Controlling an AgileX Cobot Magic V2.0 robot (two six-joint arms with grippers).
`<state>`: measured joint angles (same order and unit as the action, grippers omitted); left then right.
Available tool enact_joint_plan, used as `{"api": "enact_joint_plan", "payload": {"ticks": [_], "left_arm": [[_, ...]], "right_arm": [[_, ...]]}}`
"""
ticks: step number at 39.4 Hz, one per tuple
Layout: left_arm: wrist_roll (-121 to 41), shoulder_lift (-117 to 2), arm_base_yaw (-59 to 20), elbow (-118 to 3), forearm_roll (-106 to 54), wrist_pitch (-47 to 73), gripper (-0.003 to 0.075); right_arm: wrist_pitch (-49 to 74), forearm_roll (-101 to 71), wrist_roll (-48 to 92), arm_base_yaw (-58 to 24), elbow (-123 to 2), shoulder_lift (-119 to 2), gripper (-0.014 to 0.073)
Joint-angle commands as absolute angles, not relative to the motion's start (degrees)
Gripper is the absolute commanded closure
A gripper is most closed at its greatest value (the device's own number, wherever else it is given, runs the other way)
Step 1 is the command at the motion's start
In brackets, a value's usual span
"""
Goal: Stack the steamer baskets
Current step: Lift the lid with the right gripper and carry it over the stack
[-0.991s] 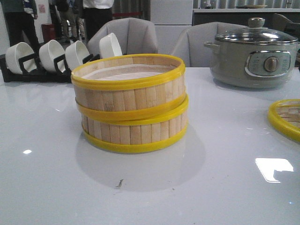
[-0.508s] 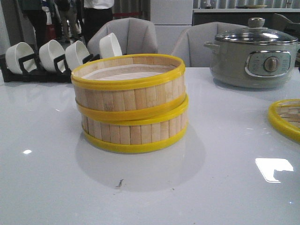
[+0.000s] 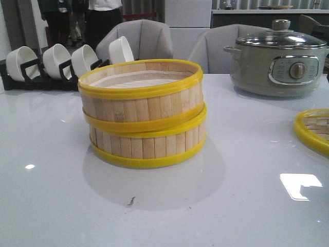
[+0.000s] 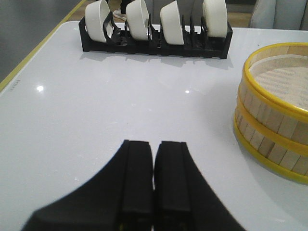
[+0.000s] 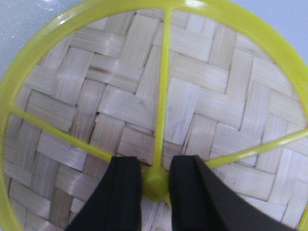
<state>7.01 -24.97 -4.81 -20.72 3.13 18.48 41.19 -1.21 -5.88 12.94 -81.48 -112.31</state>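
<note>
Bamboo steamer baskets [image 3: 143,114], two stacked, sit mid-table. At 3 o'clock lies a woven bamboo lid [image 3: 314,129], which your right arm is nearer. Right gripper [image 5: 156,185]: jaws apart, straddling the lid's yellow centre hub [image 5: 155,183]; contact unclear. Left gripper [image 4: 153,180]: jaws together, empty, stack at 2 o'clock.

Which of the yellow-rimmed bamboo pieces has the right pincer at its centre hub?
The flat woven lid with yellow spokes, alone at the table's right edge. The right pincer straddles its hub. The stacked steamer baskets are walled and untouched.
</note>
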Motion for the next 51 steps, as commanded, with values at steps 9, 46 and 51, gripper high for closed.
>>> {"api": "enact_joint_plan", "payload": {"ticks": [9, 46, 51], "left_arm": [[7.4, -25.2, -4.7, -22.4, 3.2, 13.6, 0.0636], [7.4, -25.2, -4.7, -22.4, 3.2, 13.6, 0.0636], [7.4, -25.2, -4.7, -22.4, 3.2, 13.6, 0.0636]], "right_arm": [[40.4, -0.8, -5.5, 12.7, -83.5, -108.6, 0.054], [54.4, -0.9, -5.5, -8.0, -108.3, -101.6, 0.0539], [54.4, -0.9, -5.5, -12.7, -110.1, -101.6, 0.0539]]}}
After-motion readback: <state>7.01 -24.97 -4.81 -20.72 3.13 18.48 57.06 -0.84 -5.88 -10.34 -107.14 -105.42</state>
